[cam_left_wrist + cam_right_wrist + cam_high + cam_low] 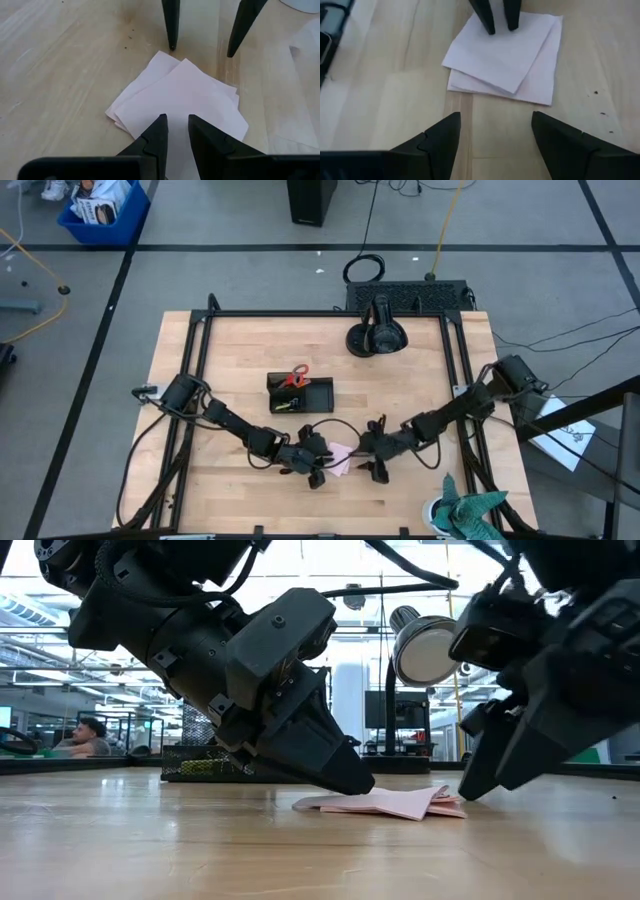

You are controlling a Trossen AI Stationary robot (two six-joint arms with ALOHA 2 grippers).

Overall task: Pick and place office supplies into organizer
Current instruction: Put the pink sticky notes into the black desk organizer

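The pink sticky-note pad (341,459) lies flat near the table's front middle, its sheets fanned and askew. My left gripper (177,120) slants down onto it from the table's left, its fingers only a narrow gap apart. My right gripper (495,117) stands part open just off the pad's right side, its fingertips (172,46) short of the pad's edge with nothing between them. The black organizer (318,396) stands farther back, with red-handled scissors (295,377) and a yellow-green piece (285,406) in it. My left gripper rests both fingertips (490,27) on the pad's top sheet (500,42), near the pad's left-hand edge. The fingers slant down from the table's left. Nothing shows pinched in the narrow gap between them. The pad stays flat on the table (400,808).
A round black lamp base (376,338) stands at the table's back edge, just right of the middle. A teal-leaved plant in a white pot sits at the near right corner. A dark cable on my left gripper loops in the air over the pad. Bare wood lies to the left of the organizer.
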